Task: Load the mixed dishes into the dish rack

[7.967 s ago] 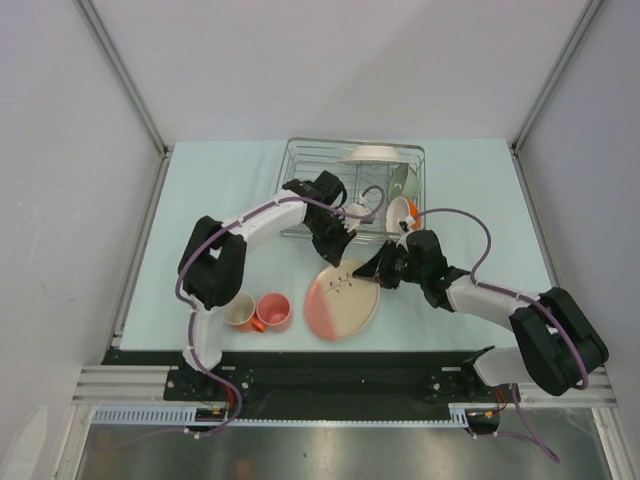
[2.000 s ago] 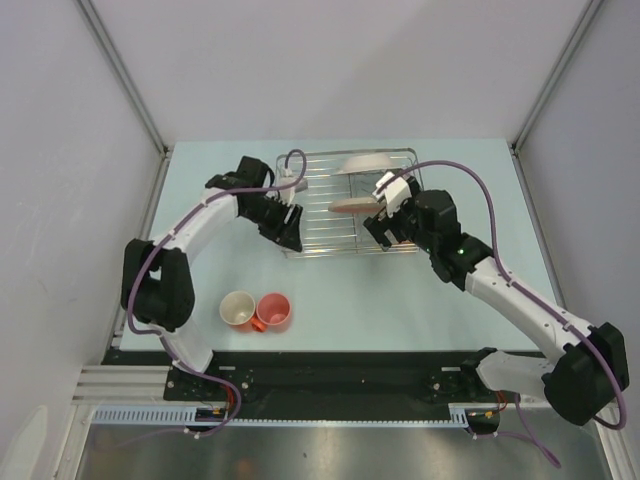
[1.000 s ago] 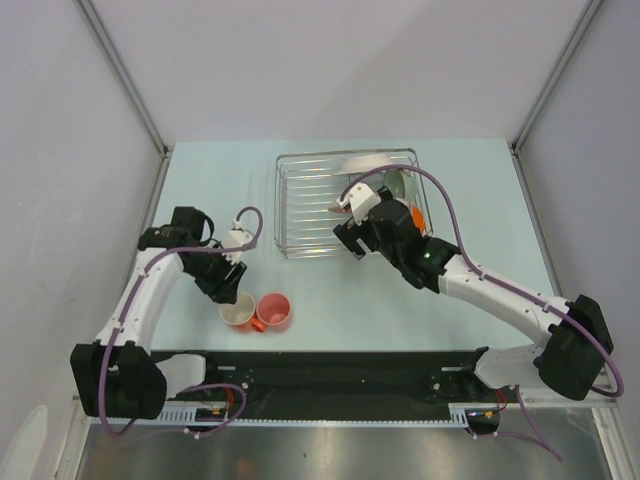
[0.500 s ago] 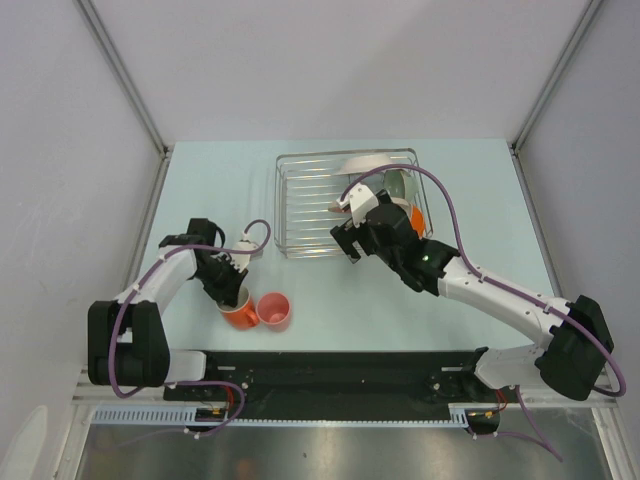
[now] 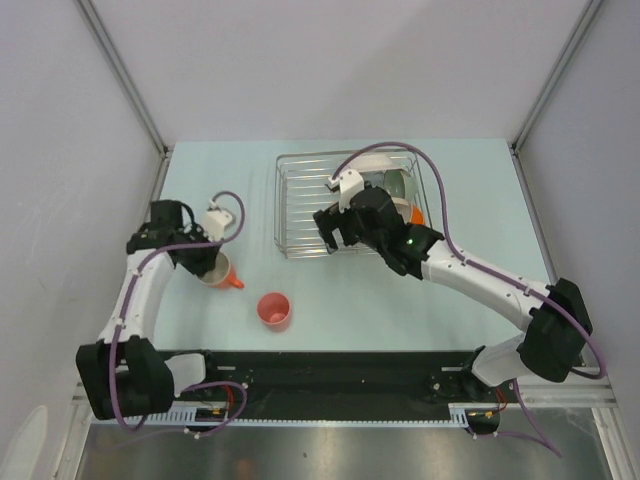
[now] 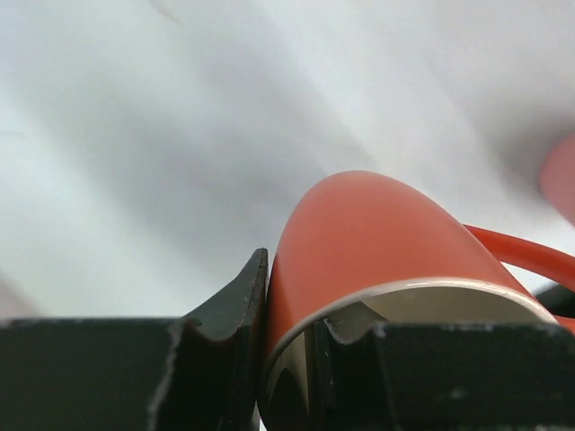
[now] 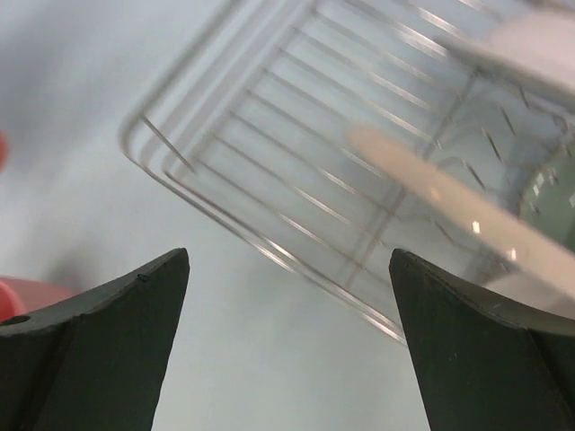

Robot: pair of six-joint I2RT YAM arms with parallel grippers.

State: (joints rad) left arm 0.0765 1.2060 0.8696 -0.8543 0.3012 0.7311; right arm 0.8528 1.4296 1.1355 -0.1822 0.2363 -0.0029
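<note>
Left end effector (image 5: pixel 208 262) is clamped on the rim of the orange-red mug (image 6: pixel 377 242), with one finger outside the wall and one inside. We judge this a sensible pinch, since the wall is thin, glossy and rounded with no flat side to grip. The mug's slim loop handle (image 6: pixel 512 253) juts free to one side. The mug sits tilted at the left of the table (image 5: pixel 470 200), well apart from the dish rack (image 5: pixel 300 200). We cannot tell whether it is clear of the surface.

Our right end effector (image 7: pixel 287 260) has its fingers wide apart and holds nothing. It is poised over the rack's near-left corner, which we take to be waiting out of the way. The rack is bright wire, with parallel rods and upright prongs. A pale plate (image 7: pixel 431 202) stands on edge between them, and a pale green bowl (image 5: pixel 398 185) leans at the right end. The smooth pinkish cup (image 5: pixel 273 309) sits mouth-up on the table.
</note>
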